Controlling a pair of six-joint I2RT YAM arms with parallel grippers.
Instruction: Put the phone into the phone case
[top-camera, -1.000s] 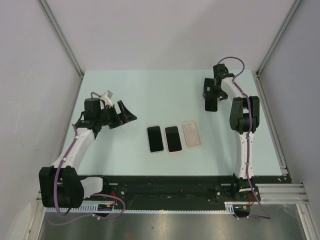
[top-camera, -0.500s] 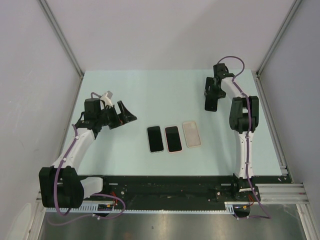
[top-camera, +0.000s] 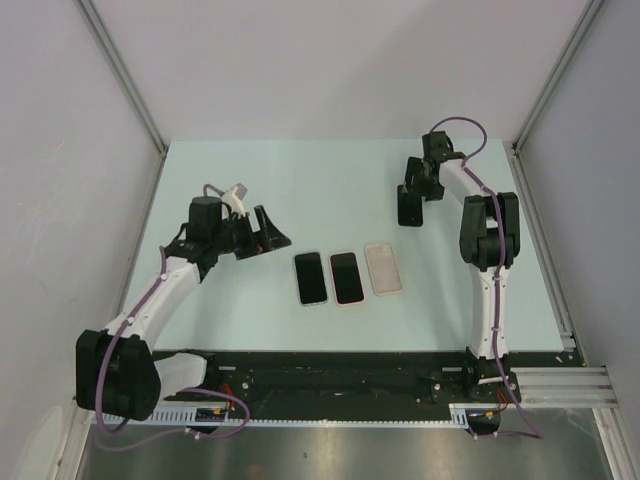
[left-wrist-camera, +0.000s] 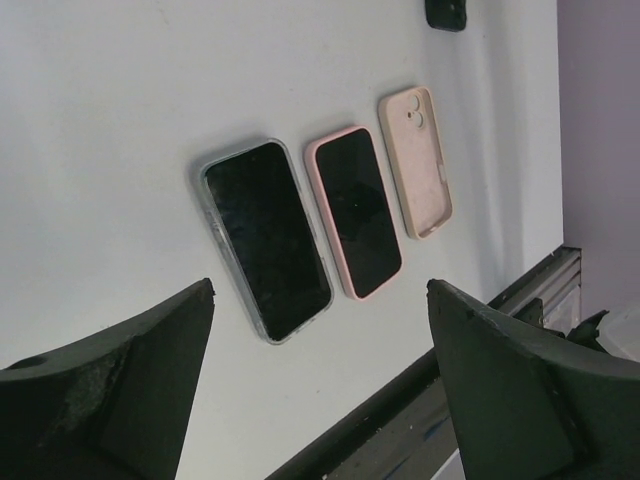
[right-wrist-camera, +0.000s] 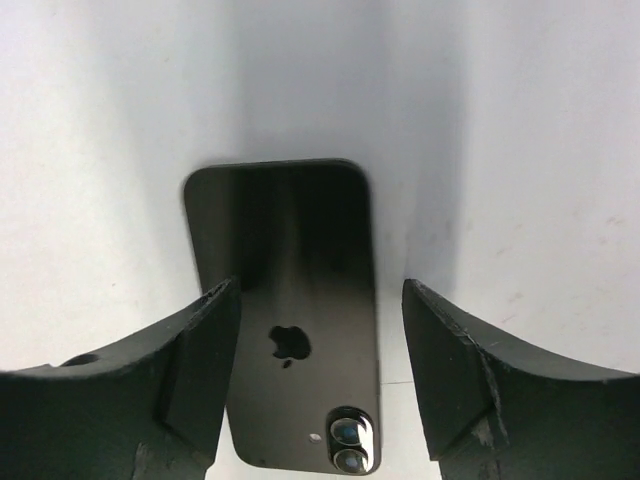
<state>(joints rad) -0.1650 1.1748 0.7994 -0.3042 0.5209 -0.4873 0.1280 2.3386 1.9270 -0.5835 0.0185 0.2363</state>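
Note:
A black phone (right-wrist-camera: 290, 300) lies back up on the table, logo and twin lenses showing, at the far right (top-camera: 411, 210). My right gripper (right-wrist-camera: 320, 285) is over it, open. The left finger (right-wrist-camera: 200, 350) is at the phone's left edge, and a strip of table shows between the right finger (right-wrist-camera: 460, 370) and the phone. A beige phone case (top-camera: 384, 268) lies open side up in the middle, also seen from the left wrist (left-wrist-camera: 415, 160). My left gripper (top-camera: 268, 232) hovers open and empty to the left of the row.
Beside the beige case lie a phone in a pink case (top-camera: 346, 277) and a phone in a clear case (top-camera: 311, 277), both screen up. The table's near edge and black rail (left-wrist-camera: 480, 340) run below them. Grey walls stand on either side.
My left arm has swung right toward the row of phones. My right gripper has shifted a little left and its jaws have narrowed around the black phone.

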